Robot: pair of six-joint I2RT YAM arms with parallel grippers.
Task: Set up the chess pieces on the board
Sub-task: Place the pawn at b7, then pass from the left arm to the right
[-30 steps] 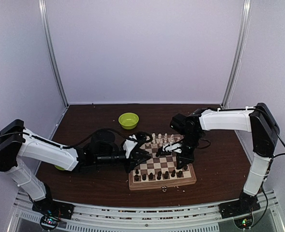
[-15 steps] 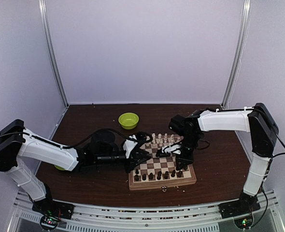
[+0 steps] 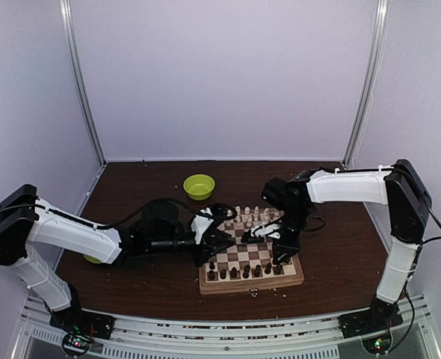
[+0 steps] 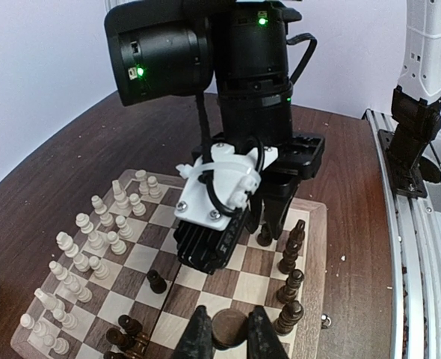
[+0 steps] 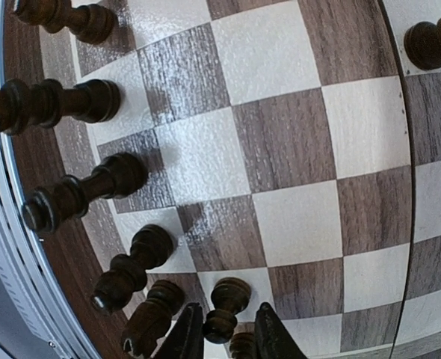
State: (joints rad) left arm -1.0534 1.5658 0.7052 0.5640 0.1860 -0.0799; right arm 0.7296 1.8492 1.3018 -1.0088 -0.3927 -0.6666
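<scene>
The board (image 3: 252, 287) lies between my arms, with cream chess pieces (image 3: 247, 216) along its far side and dark ones (image 3: 243, 271) along its near side. My left gripper (image 4: 228, 338) is shut on a dark piece (image 4: 229, 327), held by its round base above the board's (image 4: 253, 287) dark-side squares. My right gripper (image 5: 222, 333) stands open, its fingers either side of a dark pawn (image 5: 228, 298) that stands on a light square by the board's (image 5: 280, 142) edge. In the left wrist view the right gripper's fingers (image 4: 271, 213) point down at that pawn (image 4: 264, 238).
A lime-green bowl (image 3: 199, 185) stands behind the board, and a sliver of green plate (image 3: 92, 259) shows under my left arm. A lone dark pawn (image 4: 156, 281) stands mid-board. Several dark pieces (image 5: 78, 101) line the edge by my right gripper.
My right gripper's jaws have parted and let go of the dark pawn, which now stands on its square. The left arm and its held piece have stayed put.
</scene>
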